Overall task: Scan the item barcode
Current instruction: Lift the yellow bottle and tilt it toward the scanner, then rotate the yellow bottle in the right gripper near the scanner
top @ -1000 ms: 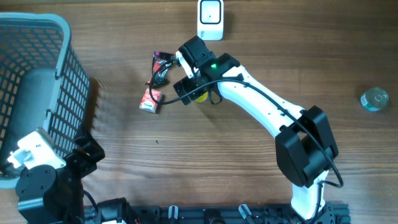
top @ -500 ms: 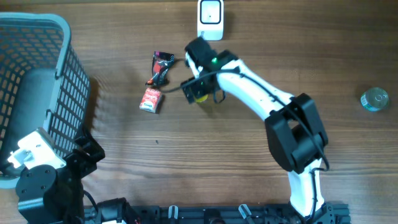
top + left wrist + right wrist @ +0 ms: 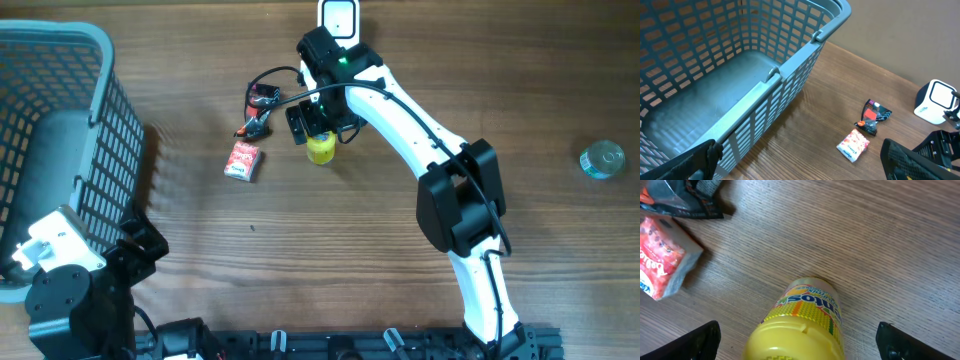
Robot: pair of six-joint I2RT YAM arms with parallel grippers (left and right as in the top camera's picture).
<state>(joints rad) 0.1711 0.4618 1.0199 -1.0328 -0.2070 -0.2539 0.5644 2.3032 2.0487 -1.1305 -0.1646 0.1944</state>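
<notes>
Pickup is looking like the step in hand. At the lower left of the overhead view the left gripper is resting with its jaws spread fully and nothing between them, facing the basket. Farther up, the right gripper is hanging over the yellow bottle. Its jaws are standing as wide as they go, one finger on each side of the bottle and clear of it, gripping nothing.

The bottle is sitting at upper centre, just below the scanner at the top edge. Next, I judge, the jaws are needing to drop and close across the bottle's body, then bring its barcode before the scanner; where the barcode is, I cannot tell.

The wooden table is also carrying a red packet and a dark wrapper left of the bottle, and a small round thing at the far right. Beyond the table only a plain wall is showing.
</notes>
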